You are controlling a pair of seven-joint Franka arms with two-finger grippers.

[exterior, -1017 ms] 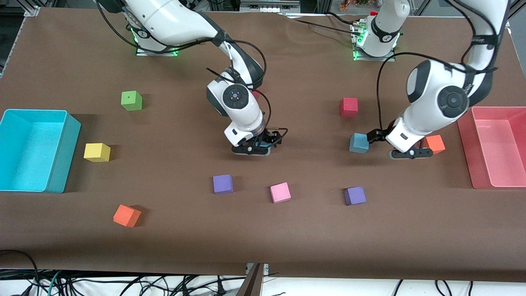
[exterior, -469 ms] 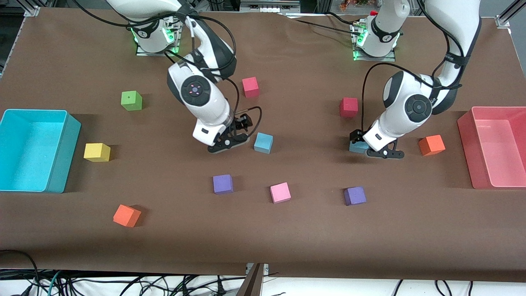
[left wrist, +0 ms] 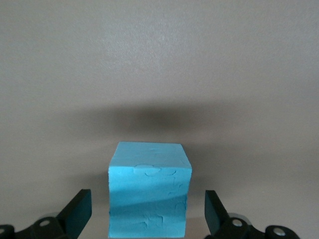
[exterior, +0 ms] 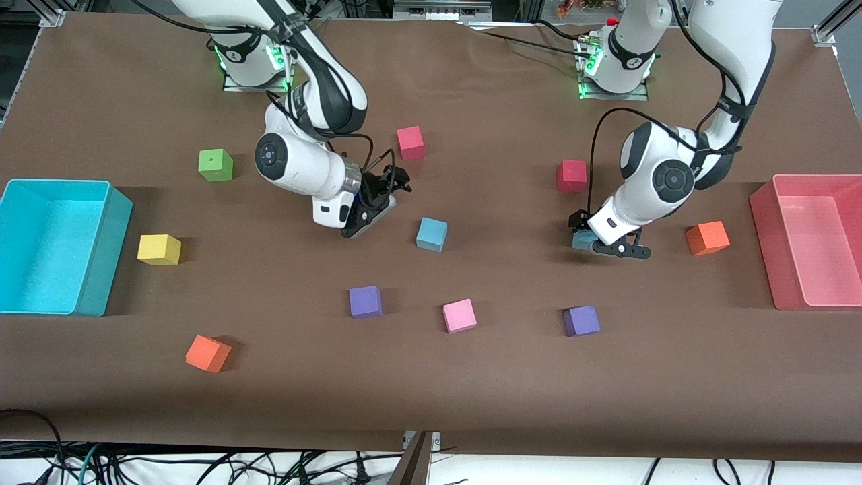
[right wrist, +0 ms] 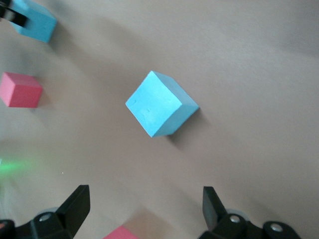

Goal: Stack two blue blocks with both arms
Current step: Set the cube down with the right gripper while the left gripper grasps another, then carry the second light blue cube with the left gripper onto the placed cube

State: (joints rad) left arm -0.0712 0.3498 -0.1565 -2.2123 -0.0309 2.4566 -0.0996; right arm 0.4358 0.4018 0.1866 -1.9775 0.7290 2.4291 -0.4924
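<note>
One blue block [exterior: 432,234] [right wrist: 160,103] rests mid-table by itself. My right gripper [exterior: 368,213] [right wrist: 144,209] hangs open and tilted beside it, toward the right arm's end, with nothing between its fingers. The other blue block [exterior: 580,240] [left wrist: 148,191] [right wrist: 35,20] lies toward the left arm's end, partly covered by that arm's hand. My left gripper [exterior: 597,242] [left wrist: 147,216] is down around it and open. One finger [left wrist: 75,214] stands on each side of the cube, with a gap to the foam on both sides.
An orange block [exterior: 707,237] and a pink bin [exterior: 764,249] lie beside the left gripper. Red blocks [exterior: 572,175] [exterior: 410,143] sit nearer the bases. Purple blocks [exterior: 365,301] [exterior: 582,320] and a pink block [exterior: 459,315] lie nearer the camera. A cyan bin [exterior: 101,269] stands at the right arm's end.
The right gripper left the middle blue block, moving toward its own base and tilting; the block came into view. The left gripper slid from beside the orange block to straddle the other blue block.
</note>
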